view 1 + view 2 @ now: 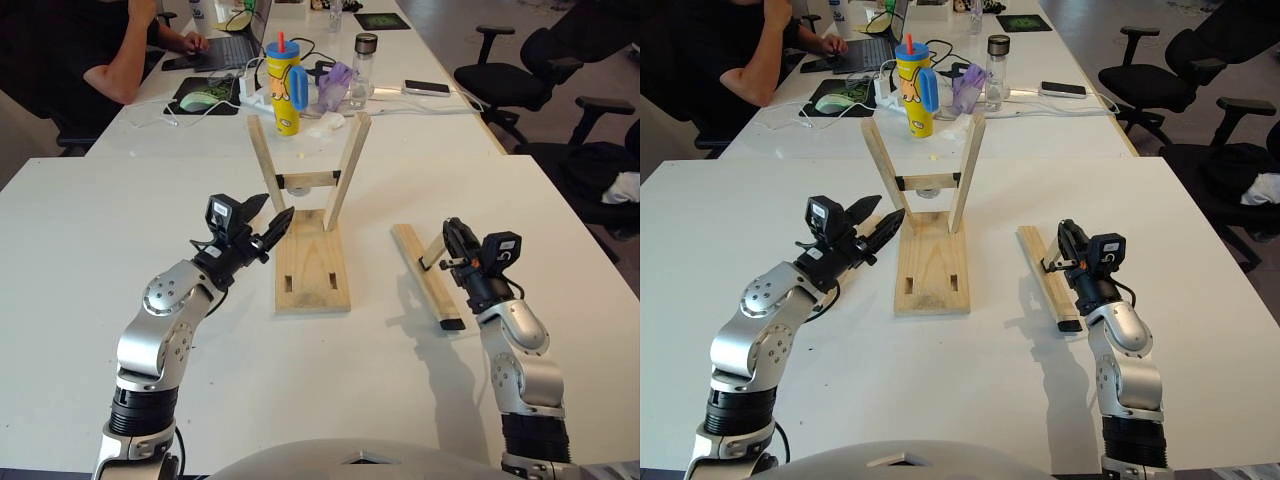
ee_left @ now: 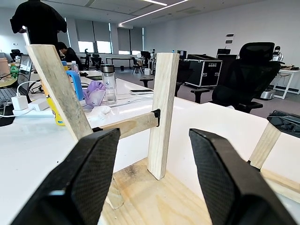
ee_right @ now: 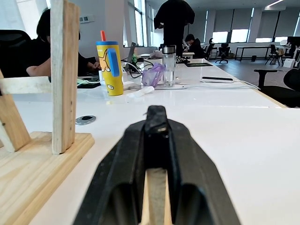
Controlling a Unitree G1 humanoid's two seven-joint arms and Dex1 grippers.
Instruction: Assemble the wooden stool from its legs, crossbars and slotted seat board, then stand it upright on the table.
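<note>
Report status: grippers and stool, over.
Left gripper open beside seat board. Right gripper shut on loose leg frame. One leg pair upright in far slots; near slots free.

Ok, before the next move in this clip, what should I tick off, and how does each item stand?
1. First leg pair standing in the far end of the seat board: ok.
2. Near slots free to take the other legs: ok.
3. Right end effector closed on the loose leg part: ok; the right wrist view shows wood between its fingers.
4. Left end effector open, beside the board's left edge: ok.
5. Loose leg part off the table: not ok, it rests on it.
6. Standing legs fully seated in their slots: cannot tell.
</note>
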